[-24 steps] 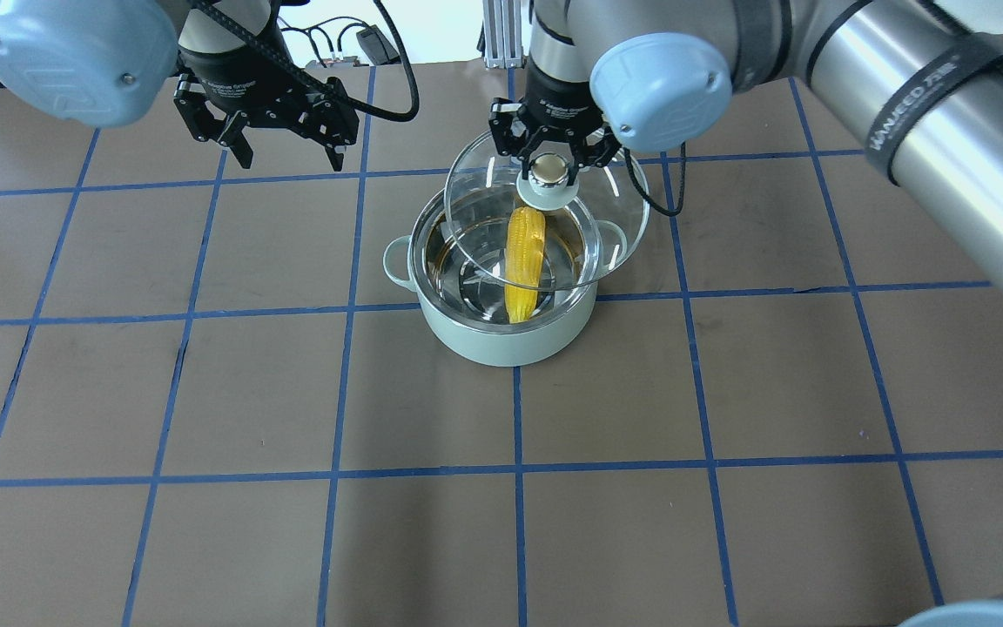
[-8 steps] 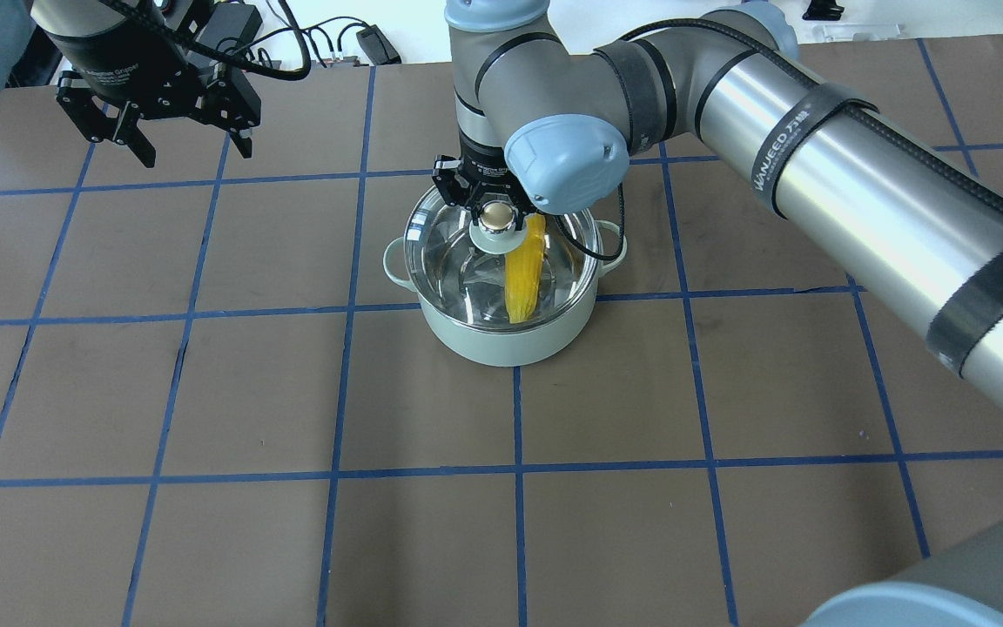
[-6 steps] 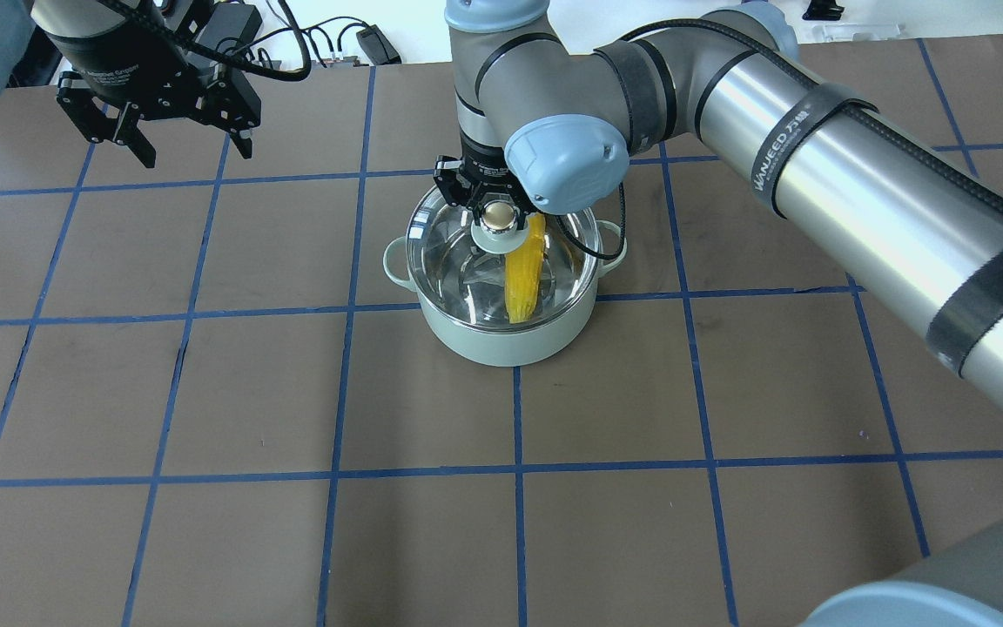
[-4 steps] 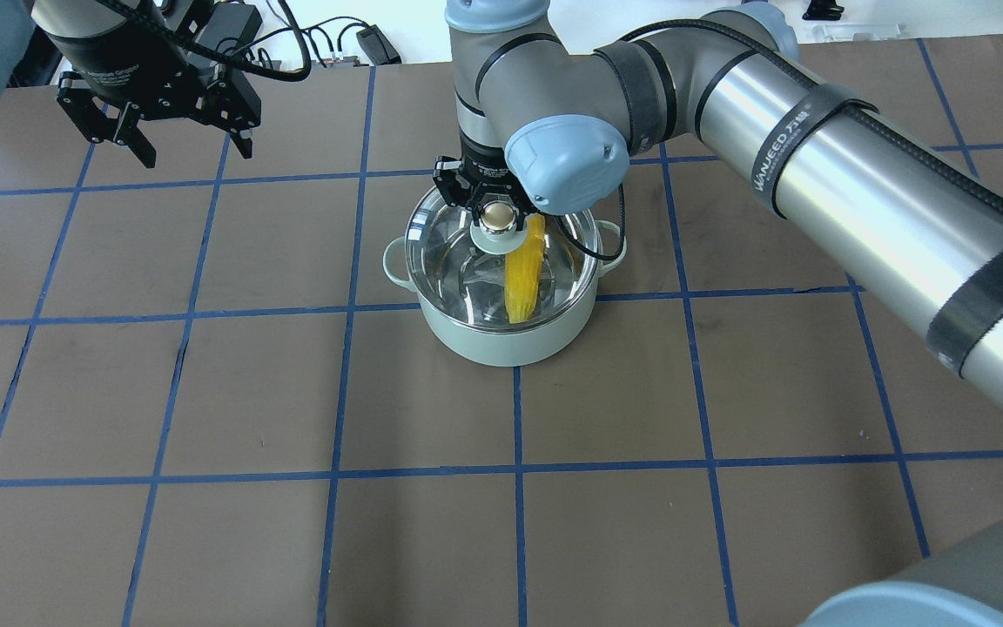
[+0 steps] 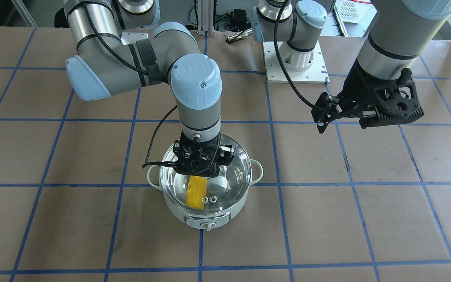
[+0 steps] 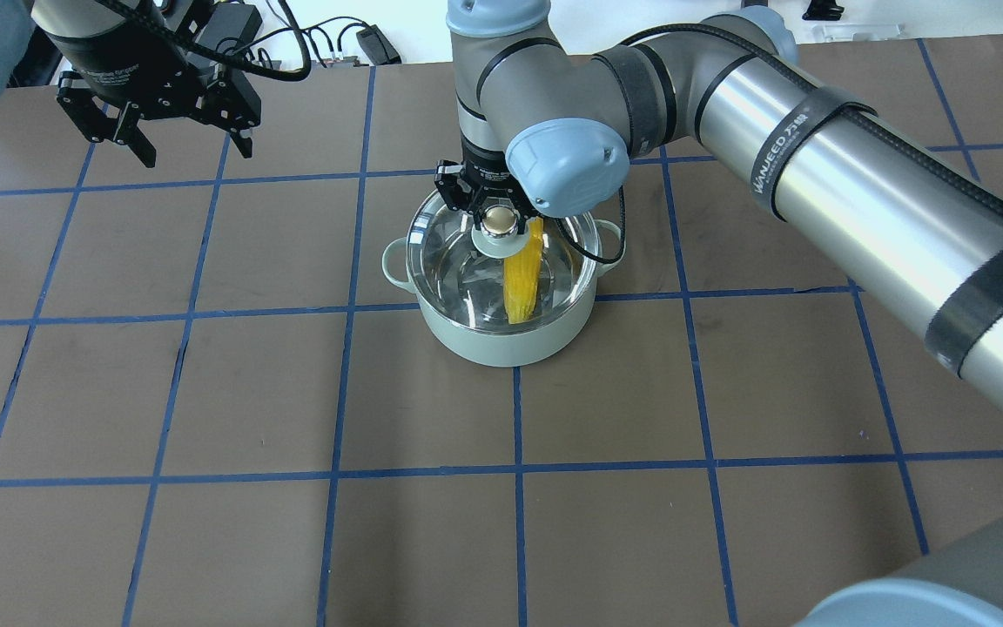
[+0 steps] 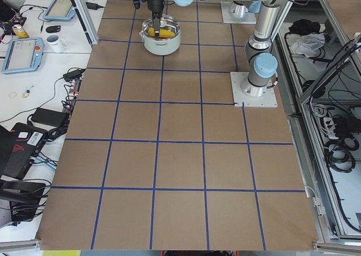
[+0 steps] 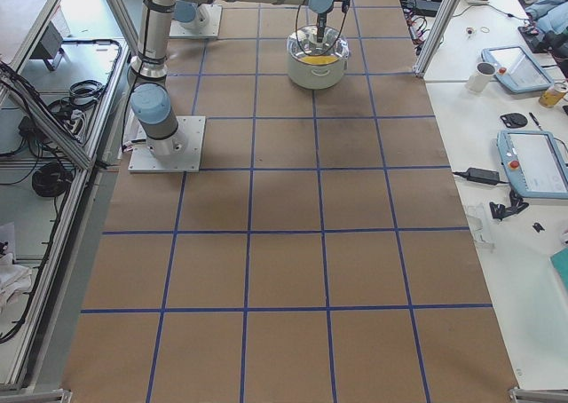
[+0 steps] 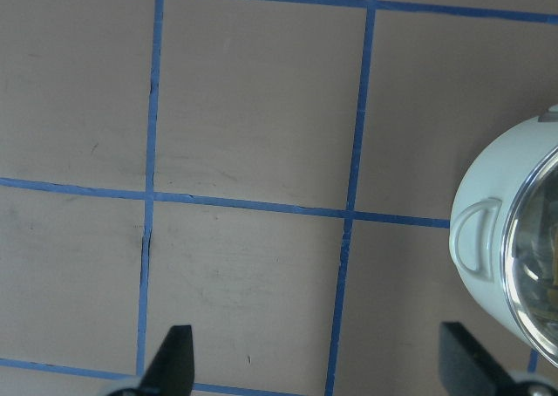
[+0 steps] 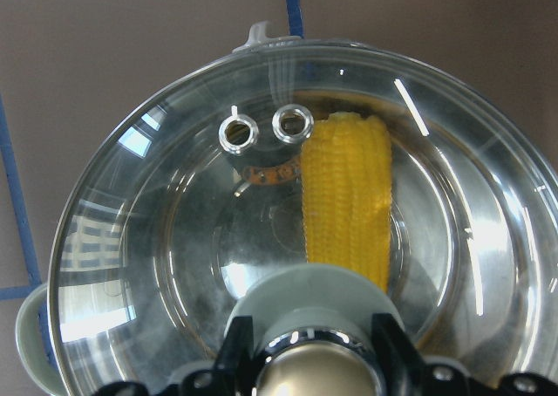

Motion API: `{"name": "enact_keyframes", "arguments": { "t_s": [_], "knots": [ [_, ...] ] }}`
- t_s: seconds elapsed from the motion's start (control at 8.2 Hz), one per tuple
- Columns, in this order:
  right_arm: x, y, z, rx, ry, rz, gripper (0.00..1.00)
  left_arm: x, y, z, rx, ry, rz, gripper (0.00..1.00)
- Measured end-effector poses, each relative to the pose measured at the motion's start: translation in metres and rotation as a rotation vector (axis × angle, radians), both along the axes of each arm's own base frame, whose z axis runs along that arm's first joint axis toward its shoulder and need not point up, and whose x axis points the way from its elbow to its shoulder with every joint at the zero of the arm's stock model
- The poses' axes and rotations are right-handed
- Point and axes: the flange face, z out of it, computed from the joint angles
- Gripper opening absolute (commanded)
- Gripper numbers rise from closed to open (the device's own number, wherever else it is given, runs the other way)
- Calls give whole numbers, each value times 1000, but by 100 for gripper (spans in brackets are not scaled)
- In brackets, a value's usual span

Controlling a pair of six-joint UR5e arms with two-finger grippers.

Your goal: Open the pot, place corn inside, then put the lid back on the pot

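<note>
The pale mint-green pot (image 6: 501, 344) stands mid-table, its knob panel (image 5: 208, 224) facing away from the robot. The yellow corn (image 6: 521, 279) lies inside it, seen through the glass in the right wrist view (image 10: 349, 195). The clear glass lid (image 6: 449, 252) sits level on the pot's rim, with two vent holes (image 10: 266, 127). My right gripper (image 6: 499, 219) stands straight over the pot, its fingers (image 10: 240, 348) against both sides of the beige lid knob. My left gripper (image 6: 191, 150) is open and empty, high above the table's far left. The pot's edge shows in its wrist view (image 9: 479, 204).
The table is brown paper with a blue tape grid. The arm bases (image 5: 296, 58) stand on white plates at the robot's side. Cables and boxes (image 6: 353, 43) lie beyond the far edge. Side benches hold tablets and mugs (image 8: 524, 66).
My right gripper has lowered the lid from a tilted hold above the pot onto its rim. My left arm has drawn away to the left. Over the last second almost nothing has moved.
</note>
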Motion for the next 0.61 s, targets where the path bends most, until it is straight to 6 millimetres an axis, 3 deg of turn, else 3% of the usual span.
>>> {"name": "enact_keyframes", "arguments": {
  "t_s": [0.24,0.61],
  "knots": [
    [0,-1,0,-3,2,0,28,0,0,0,-1,1,0,100],
    [1,-3,3,-28,-15,-12,65,0,0,0,-2,4,1,100]
  ]
}}
